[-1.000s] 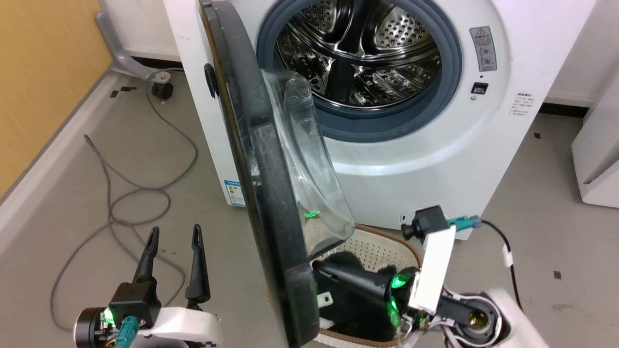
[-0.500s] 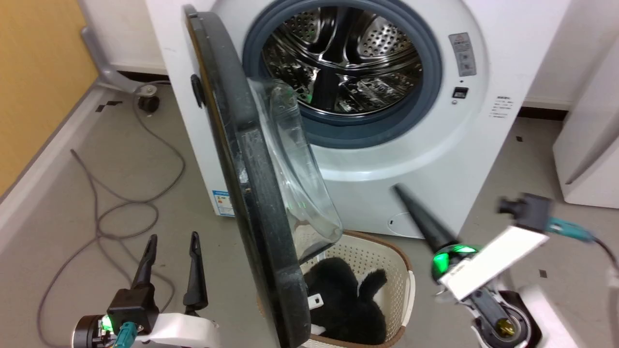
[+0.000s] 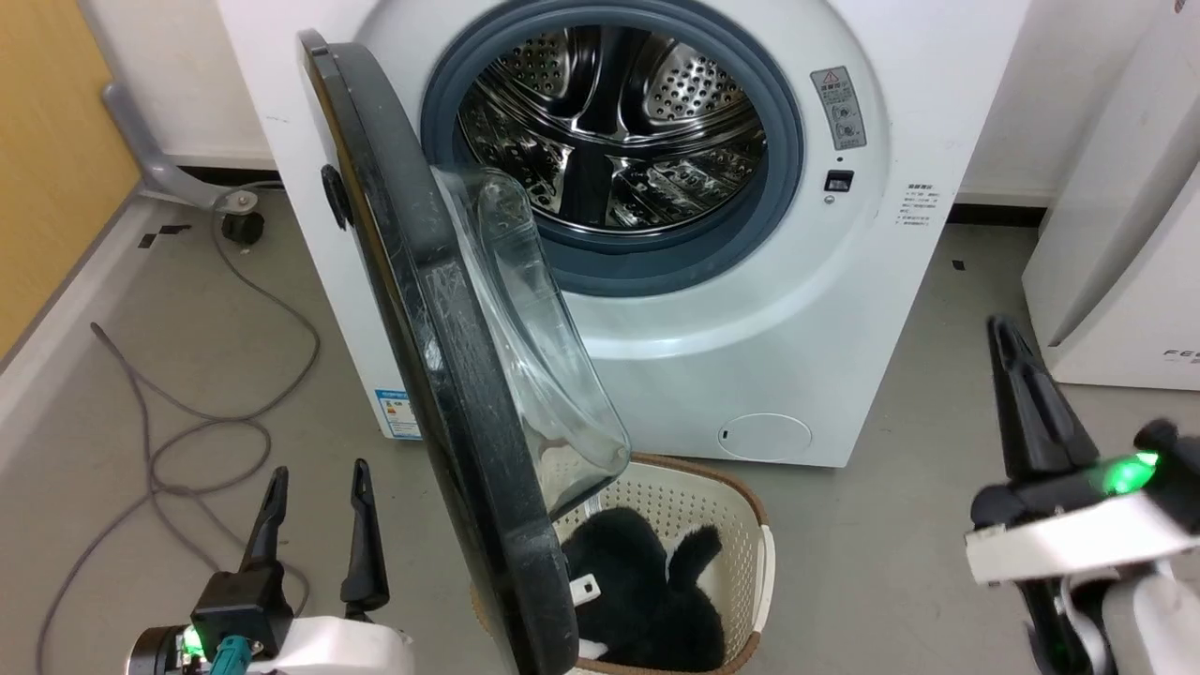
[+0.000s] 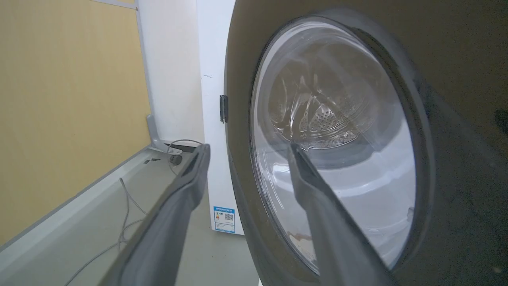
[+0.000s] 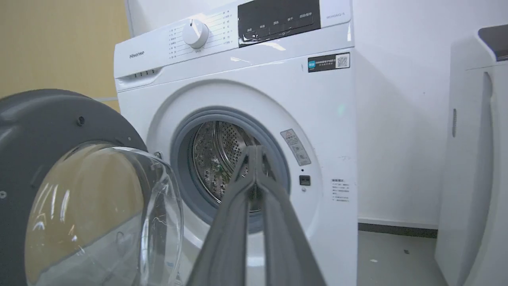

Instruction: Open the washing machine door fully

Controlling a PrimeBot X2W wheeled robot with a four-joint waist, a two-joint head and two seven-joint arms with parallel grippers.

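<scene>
1. The washing machine door (image 3: 450,394) hangs on its hinge at the left of the white Hisense washer (image 3: 797,309). It is swung out until I see it almost edge-on from the head view. Its clear glass bowl faces the right side, and its lower edge overhangs the laundry basket (image 3: 755,534).
2. The steel drum (image 3: 609,122) and the grey rubber ring (image 3: 783,187) are fully exposed. I judge the latch released and the door already swung wide, so the step in hand is drawing the right arm back.
3. The left gripper (image 3: 319,478) is low on the door's outer side. It is near the door but apart from it, with its 2 fingers spread wide and nothing between them. In the left wrist view these fingers point at the glossy outer face.
4. The right gripper (image 3: 1005,330) is well apart from the door, at the right of the washer. Its 2 fingers are pressed together and it carries nothing. In the right wrist view it points at the drum opening.
5. As I judge it, the last move was a push on the door's inner rim, beside the glass, to drive it leftward toward the washer's side. The shut right gripper suited this as a blunt pusher.
6. The left gripper appears to sit beside the door. I would draw it clear too, minding the grey cable (image 3: 187,422) on the floor.
</scene>
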